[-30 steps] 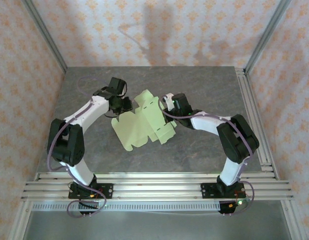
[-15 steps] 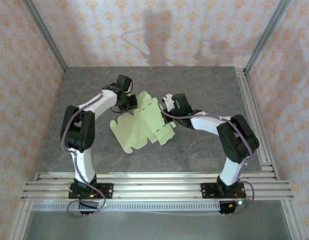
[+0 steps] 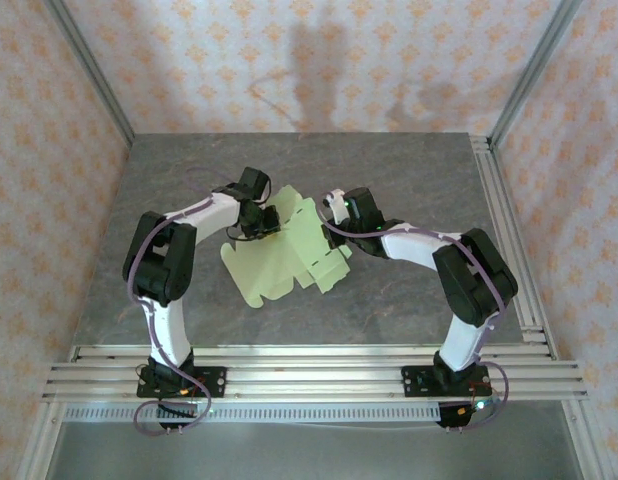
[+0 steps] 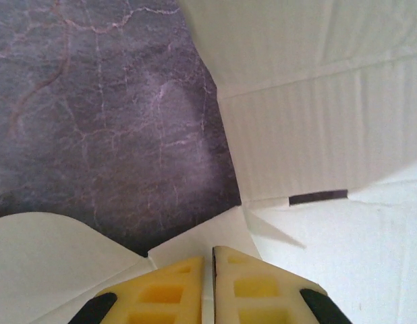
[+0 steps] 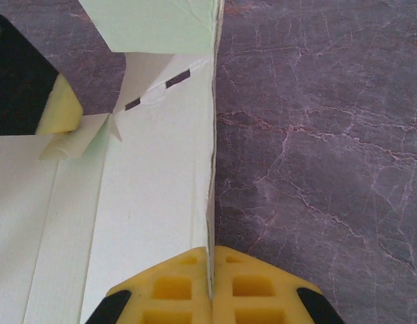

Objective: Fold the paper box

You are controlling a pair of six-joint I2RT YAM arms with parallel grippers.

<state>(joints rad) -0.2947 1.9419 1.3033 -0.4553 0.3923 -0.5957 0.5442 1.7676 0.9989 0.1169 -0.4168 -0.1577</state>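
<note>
The pale green paper box point(image 3: 285, 256) sits half-raised mid-table point(image 3: 419, 170). The left gripper point(image 3: 266, 221) presses on a small flap on its left, and the right gripper point(image 5: 211, 278) clamps its upright edge.

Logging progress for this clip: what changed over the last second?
The left gripper swung in rightward onto the left edge of the paper box and now presses on it. The right gripper stayed clamped on the right edge; the paper box barely shifted.

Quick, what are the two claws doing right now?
Left gripper: pressing on a flap of the paper box.
Right gripper: closed on the paper box's edge.
</note>
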